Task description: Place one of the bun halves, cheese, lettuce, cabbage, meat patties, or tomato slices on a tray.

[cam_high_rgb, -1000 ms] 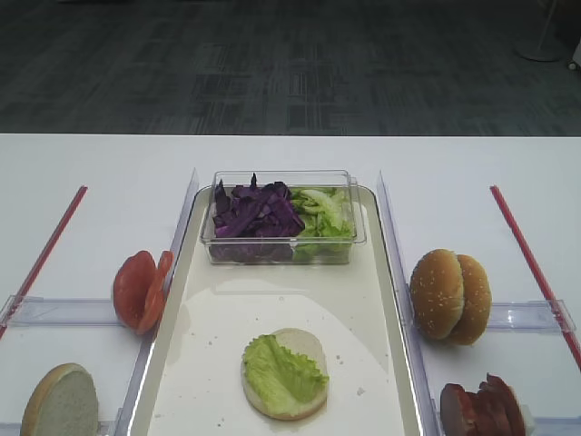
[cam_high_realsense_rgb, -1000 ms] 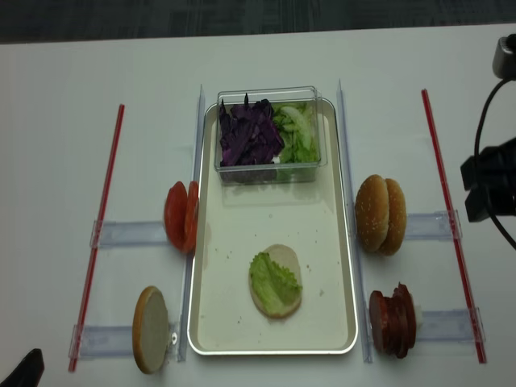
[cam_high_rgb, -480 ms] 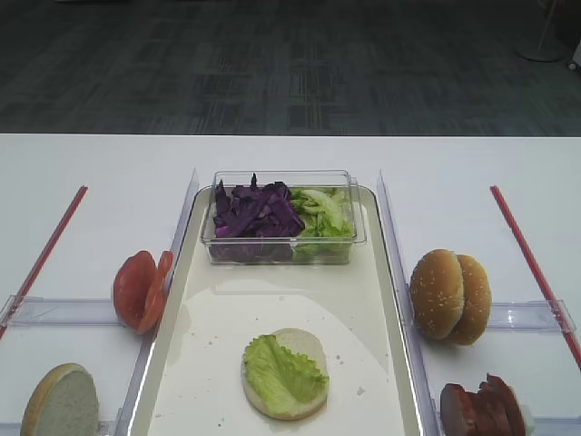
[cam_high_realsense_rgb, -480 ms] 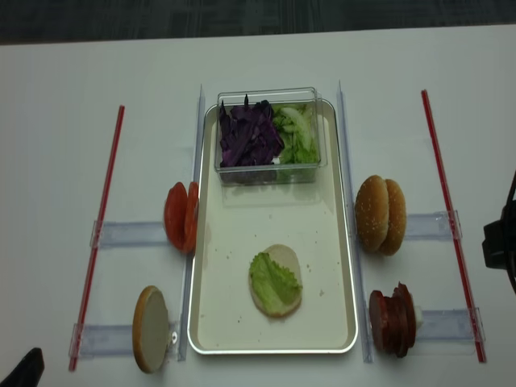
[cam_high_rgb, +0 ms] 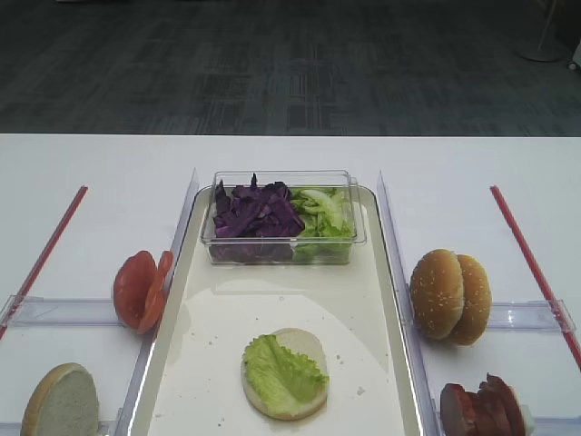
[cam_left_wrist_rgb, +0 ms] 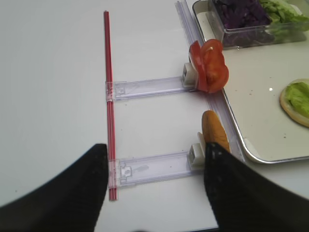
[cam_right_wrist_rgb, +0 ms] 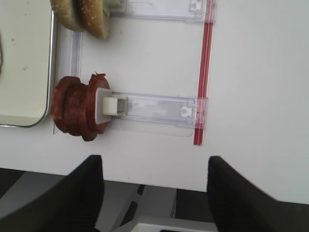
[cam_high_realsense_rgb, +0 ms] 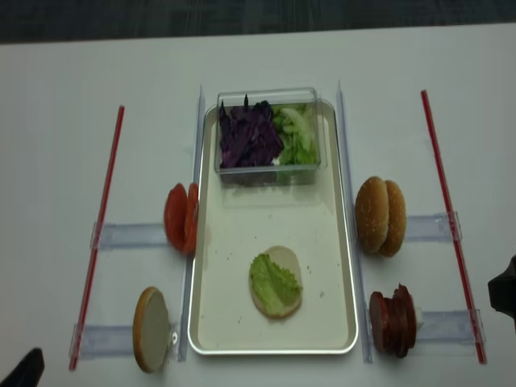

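1. Exterior high shows the long cream-white rectangular tray (cam_high_rgb: 363, 309) — on it a clear plastic tub (cam_high_rgb: 283, 218) of dark purple shredded cabbage (cam_high_rgb: 254, 211) and crinkled light-green lettuce (cam_high_rgb: 322, 213).
2. Near the tray's front lies a pale bun half (cam_high_rgb: 285, 373) topped with a lettuce leaf (cam_high_rgb: 280, 371).
3. Right of the tray stand golden sesame buns (cam_high_rgb: 449, 295); nearer, dark reddish-brown meat patties (cam_right_wrist_rgb: 77, 107) on edge.
4. Left of it are orange-red tomato slices (cam_left_wrist_rgb: 208, 66).
5. The right gripper (cam_right_wrist_rgb: 152, 183) hovers spread wide, empty; the left gripper (cam_left_wrist_rgb: 154, 174) likewise.
6. Likely next — a patty: straddle the outermost disc squarely, close gently.
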